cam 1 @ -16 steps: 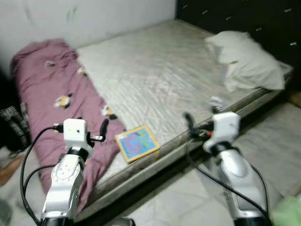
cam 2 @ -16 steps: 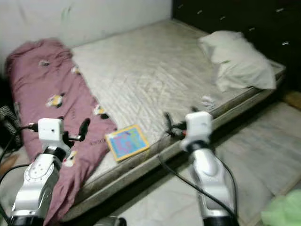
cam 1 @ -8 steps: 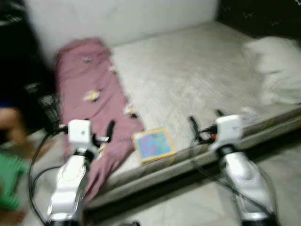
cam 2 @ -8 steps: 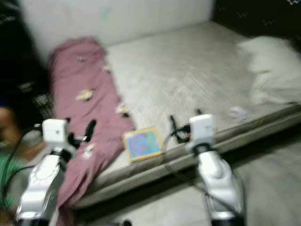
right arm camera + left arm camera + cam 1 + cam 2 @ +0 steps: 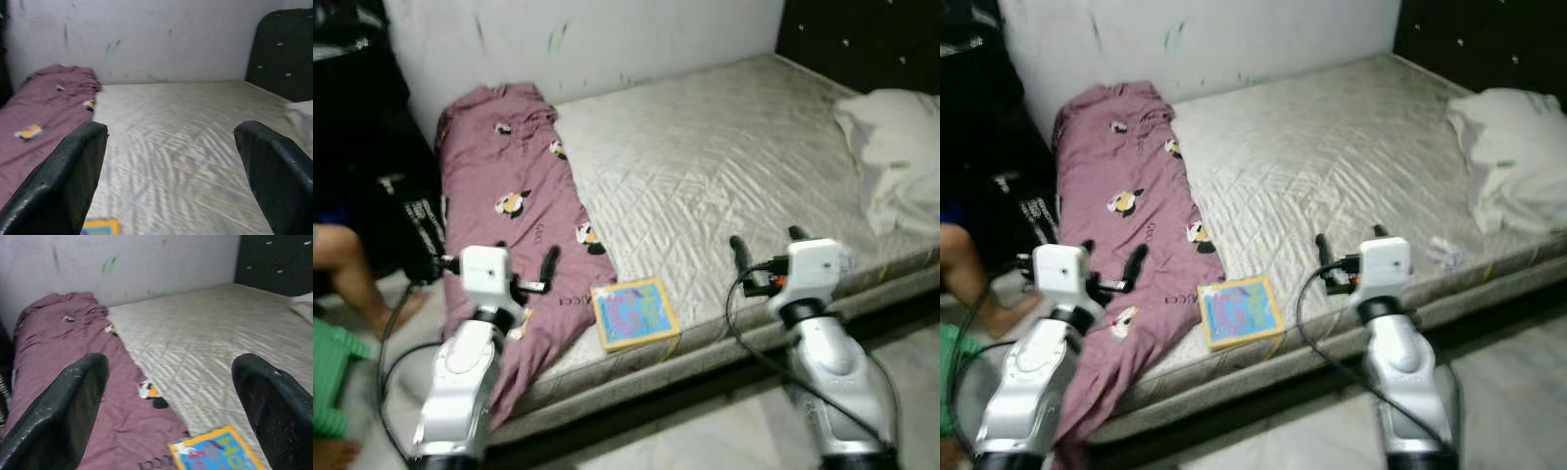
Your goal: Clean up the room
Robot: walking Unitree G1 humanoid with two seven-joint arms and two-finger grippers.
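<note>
Camera swung left; person's leg [image 5: 347, 269] now beside blanket [image 5: 504, 211].

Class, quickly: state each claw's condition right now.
Left claw: open, holding nothing.
Right claw: open, holding nothing.

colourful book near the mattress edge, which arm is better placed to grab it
Probably left. The colourful book lies beside the maroon blanket, nearer the open left gripper, whose wrist view shows it just ahead between the fingers. The open right gripper sits farther off.
</note>
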